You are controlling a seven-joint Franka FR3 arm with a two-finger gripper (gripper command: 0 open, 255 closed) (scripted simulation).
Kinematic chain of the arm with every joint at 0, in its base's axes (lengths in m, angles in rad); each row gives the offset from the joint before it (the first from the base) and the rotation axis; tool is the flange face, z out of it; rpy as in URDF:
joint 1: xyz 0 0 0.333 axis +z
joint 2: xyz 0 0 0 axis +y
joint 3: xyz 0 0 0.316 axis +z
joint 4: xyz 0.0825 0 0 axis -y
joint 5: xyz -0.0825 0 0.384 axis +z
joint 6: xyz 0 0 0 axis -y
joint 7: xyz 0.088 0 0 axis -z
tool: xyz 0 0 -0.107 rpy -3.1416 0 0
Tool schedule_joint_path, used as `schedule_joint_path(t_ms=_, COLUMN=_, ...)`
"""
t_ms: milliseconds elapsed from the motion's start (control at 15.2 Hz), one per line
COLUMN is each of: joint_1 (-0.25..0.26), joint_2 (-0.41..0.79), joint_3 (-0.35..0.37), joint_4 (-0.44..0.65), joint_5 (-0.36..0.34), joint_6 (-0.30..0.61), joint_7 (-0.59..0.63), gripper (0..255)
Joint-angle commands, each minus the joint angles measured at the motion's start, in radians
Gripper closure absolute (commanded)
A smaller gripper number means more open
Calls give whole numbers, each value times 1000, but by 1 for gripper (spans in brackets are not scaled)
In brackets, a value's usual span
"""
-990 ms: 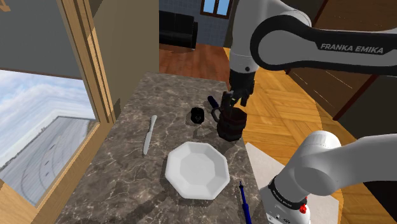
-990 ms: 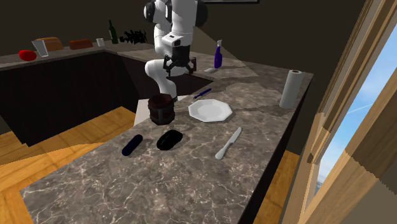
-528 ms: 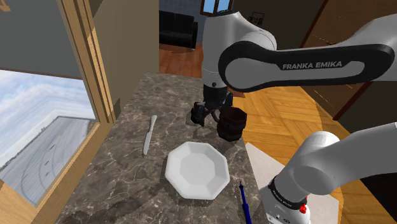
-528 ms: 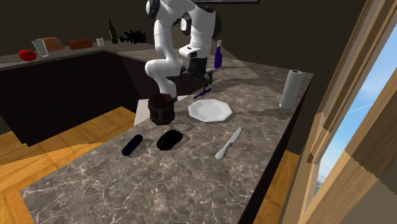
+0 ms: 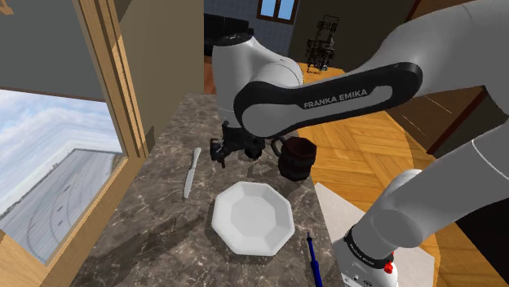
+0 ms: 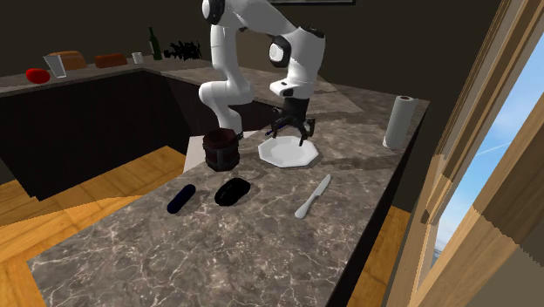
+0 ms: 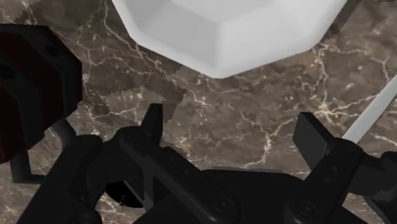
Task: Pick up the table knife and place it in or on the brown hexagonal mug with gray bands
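Dark marbled table [image 5: 155,236] carries your table knife [image 5: 191,172], lying flat toward the shoulder view's left, well apart from the brown mug [image 5: 297,158]. Your jaws stand wide and empty between knife and mug, near the white plate [image 5: 252,217].

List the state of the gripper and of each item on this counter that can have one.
gripper: open, holding nothing, above the counter.
table knife: lying flat on the counter, not gripped.
brown hexagonal mug: upright, no knife in it.
white plate: flat on the counter, nothing on it.
paper towel roll: standing upright.
blue pen: lying flat.
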Motion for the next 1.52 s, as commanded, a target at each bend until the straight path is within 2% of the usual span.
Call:
schedule_joint_path(t_ms=0, joint_1=-22, joint_2=99, joint_3=44, joint_4=61, joint_5=-58, joint_6=31, joint_7=120, gripper=0)
schedule_joint_path(t_ms=198, joint_1=-35, joint_2=243, joint_3=84, joint_4=155, joint_5=-167, joint_6=52, joint_7=291, gripper=0)
schedule_joint_path(t_ms=330, joint_1=-26, joint_2=342, joint_3=92, joint_4=227, joint_5=-246, joint_6=51, joint_7=402, gripper=0)
schedule_joint_path(t_ms=726, joint_1=68, joint_2=620, joint_3=39, joint_4=482, joint_5=-448, joint_6=1, joint_7=671, gripper=0)
schedule_joint_path(t_ms=792, joint_1=84, joint_2=651, joint_3=27, joint_4=517, joint_5=-466, joint_6=-8, joint_7=695, gripper=0)
schedule_joint_path(t_ms=1254, joint_1=80, joint_2=684, joint_3=7, joint_4=469, joint_5=-497, joint_6=67, joint_7=715, gripper=0)
schedule_joint_path(t_ms=1452, joint_1=79, joint_2=687, joint_3=6, joint_4=465, joint_5=-500, joint_6=73, joint_7=717, gripper=0)
